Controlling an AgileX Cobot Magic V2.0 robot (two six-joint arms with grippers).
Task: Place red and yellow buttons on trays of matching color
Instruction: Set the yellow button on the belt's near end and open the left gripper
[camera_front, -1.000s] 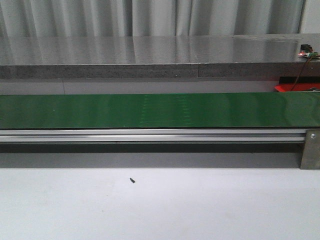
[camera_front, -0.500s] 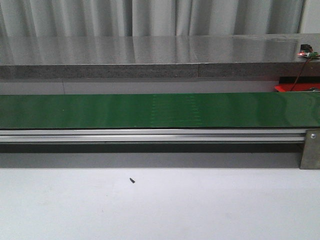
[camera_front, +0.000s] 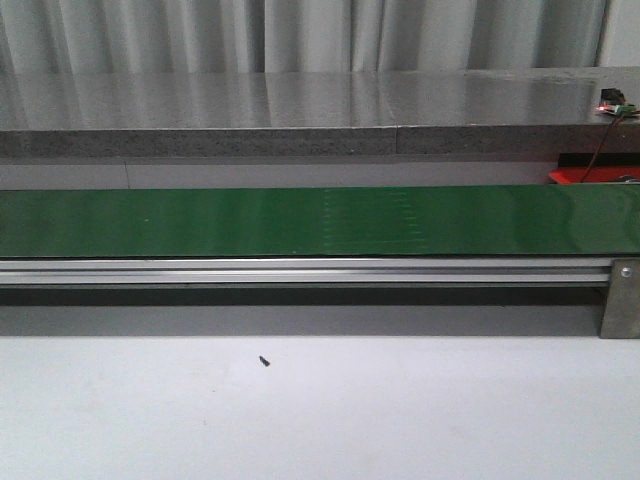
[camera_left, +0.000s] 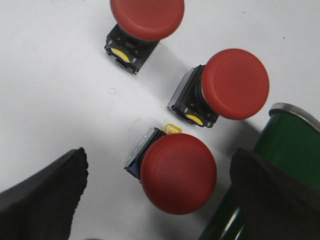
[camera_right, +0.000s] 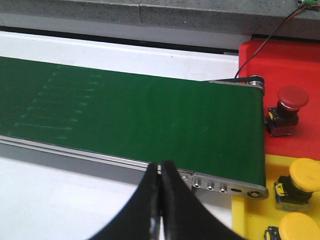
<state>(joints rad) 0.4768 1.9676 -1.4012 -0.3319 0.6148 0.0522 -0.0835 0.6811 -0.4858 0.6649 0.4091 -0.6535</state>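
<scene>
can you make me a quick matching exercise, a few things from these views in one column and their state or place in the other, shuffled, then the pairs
Things:
1. left tool
2. right tool
3. red tray
4. yellow tray

States or places:
A. shut, holding nothing
B. holds one red button
C. open over a red button on the white table
D. holds two yellow buttons

Pairs: 1-C, 2-A, 3-B, 4-D
</scene>
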